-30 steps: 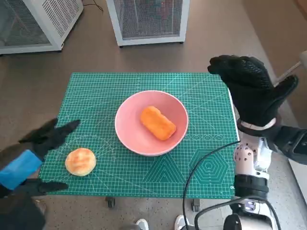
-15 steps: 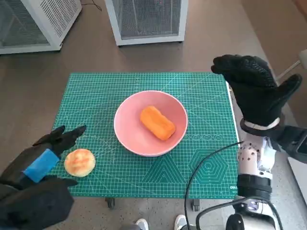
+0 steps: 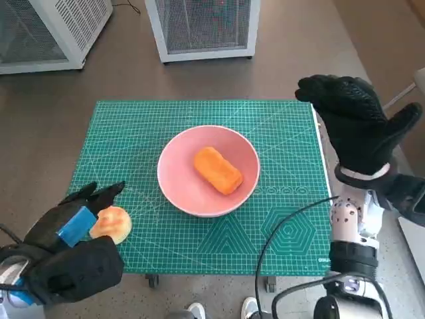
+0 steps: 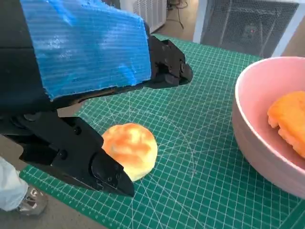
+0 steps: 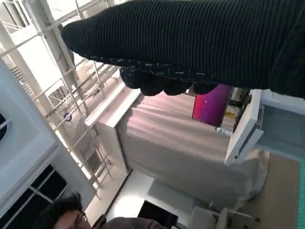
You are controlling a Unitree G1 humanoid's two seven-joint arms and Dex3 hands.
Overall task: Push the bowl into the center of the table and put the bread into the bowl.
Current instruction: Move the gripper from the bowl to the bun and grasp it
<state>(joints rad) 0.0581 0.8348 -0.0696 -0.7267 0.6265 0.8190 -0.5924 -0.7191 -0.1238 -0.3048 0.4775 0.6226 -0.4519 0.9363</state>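
Bread (image 4: 129,150) round, golden, left hand (image 3: 78,222) spread around it, right hand (image 3: 355,126) spread

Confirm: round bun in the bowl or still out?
Out. The round bun lies on the green mat, apart from the pink bowl, with the left hand open around it. Only the orange bread is inside.

A green cutting mat (image 3: 279,139) with a white grid and circle markings covers pretty much the whole tabletop, and there's brownish floor (image 3: 312,53) all around it. Two white cabinets with mesh fronts sit on the floor past the far edge, one straight behind the tabletop (image 3: 204,28) and one off at the far-left corner (image 3: 50,30). A pair of shoes (image 3: 222,310) pokes in at the near edge, and the right wrist view catches a person's dark hair (image 5: 64,212) plus a magenta panel (image 5: 212,102).
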